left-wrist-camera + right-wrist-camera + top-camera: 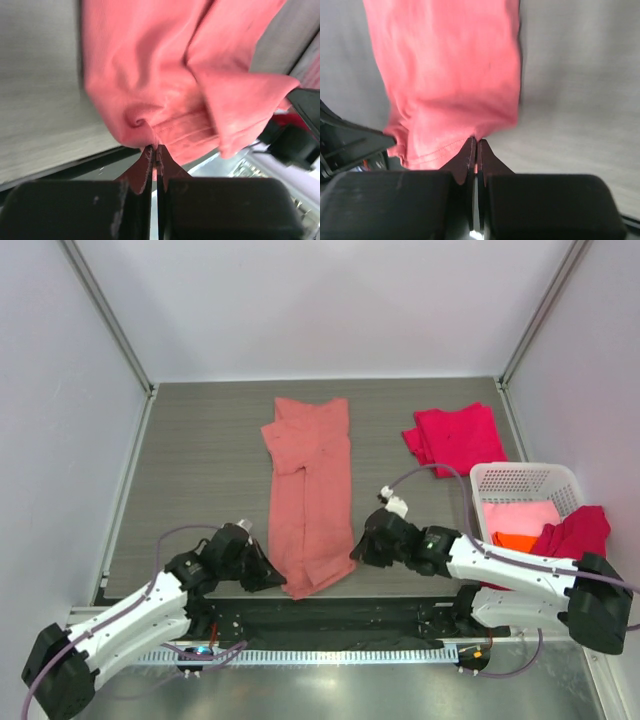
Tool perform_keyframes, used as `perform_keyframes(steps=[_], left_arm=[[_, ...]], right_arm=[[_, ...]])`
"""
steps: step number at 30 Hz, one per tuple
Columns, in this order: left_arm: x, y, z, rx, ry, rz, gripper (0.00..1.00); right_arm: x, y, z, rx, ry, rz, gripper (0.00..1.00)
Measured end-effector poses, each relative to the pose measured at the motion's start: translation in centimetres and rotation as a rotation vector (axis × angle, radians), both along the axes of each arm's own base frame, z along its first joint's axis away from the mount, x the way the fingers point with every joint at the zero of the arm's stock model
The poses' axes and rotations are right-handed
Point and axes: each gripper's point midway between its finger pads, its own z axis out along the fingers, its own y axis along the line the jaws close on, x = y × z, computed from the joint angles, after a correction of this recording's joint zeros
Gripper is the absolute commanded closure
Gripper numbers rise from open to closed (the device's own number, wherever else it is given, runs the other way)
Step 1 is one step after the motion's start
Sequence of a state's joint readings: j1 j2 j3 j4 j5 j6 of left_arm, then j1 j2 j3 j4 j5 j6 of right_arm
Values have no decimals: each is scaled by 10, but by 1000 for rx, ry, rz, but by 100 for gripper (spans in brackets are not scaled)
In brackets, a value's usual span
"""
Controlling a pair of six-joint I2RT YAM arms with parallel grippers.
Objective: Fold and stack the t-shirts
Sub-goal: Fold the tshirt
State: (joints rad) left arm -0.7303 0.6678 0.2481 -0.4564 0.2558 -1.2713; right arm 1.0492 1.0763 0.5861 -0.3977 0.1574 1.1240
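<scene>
2 grippers pinch the near hem of 1 salmon shirt [312, 490], which lies as a long narrow strip on the table [200, 460] and runs away from the fingertips toward the far edge.

Step in hand, as judged: carrying the near hem over to the far end to halve the strip. To do it well, both corners should rise together and travel at 1 pace. The hem should be kept taut between the 2 pairs of fingers so the layers beneath neither drag nor splay. It should then be set down square on the far edge.

The left gripper [155, 150] is clenched on the hem's left corner. The cloth puckers into a small whorl just above its fingertips, and a loose flap hangs to their right. This grip looks bunched and may hold the layers unevenly, so that edge needs watching. The right gripper [474, 142] is likewise clamped tight on the right corner, the strip spreading up and to the left of its tips. Neither pair of fingers shows a gap beyond the thin cloth.

Beyond the right fingers, well apart, lies a folded red shirt [455, 437]. To their right, a basket [520, 472] holds further shirts [520, 515].
</scene>
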Motion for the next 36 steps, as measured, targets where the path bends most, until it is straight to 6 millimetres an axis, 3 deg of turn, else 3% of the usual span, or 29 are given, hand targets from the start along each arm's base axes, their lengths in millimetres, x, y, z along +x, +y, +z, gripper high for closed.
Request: perform_keyframes(steps=[3,6,10,15,26,31,36], left_arm=[[30,-4,16,-4,-15,38,100],[73,-2,35,-21,-60,100,100],[125,9,60,-19,-145,167,100],[173,15,79,-1,-228,189,100],[241,25,69,28,-231,246,100],[269,21,76,17,-279,260,100],[291,18,66,22,-276,271,100]], right_arm=[[35,-9,17,2,-53,-49,99],[62,-12,27,-24,-81,-56,99],[96,-12,30,-69,-89,-47,99],[140,-14,33,-106,-96,-48,99],[214,-16,41,-100,-114,-38,99],[234,-16,30,-111,-99,-28,99],[252,-14,22,-116,-90,-10,99]])
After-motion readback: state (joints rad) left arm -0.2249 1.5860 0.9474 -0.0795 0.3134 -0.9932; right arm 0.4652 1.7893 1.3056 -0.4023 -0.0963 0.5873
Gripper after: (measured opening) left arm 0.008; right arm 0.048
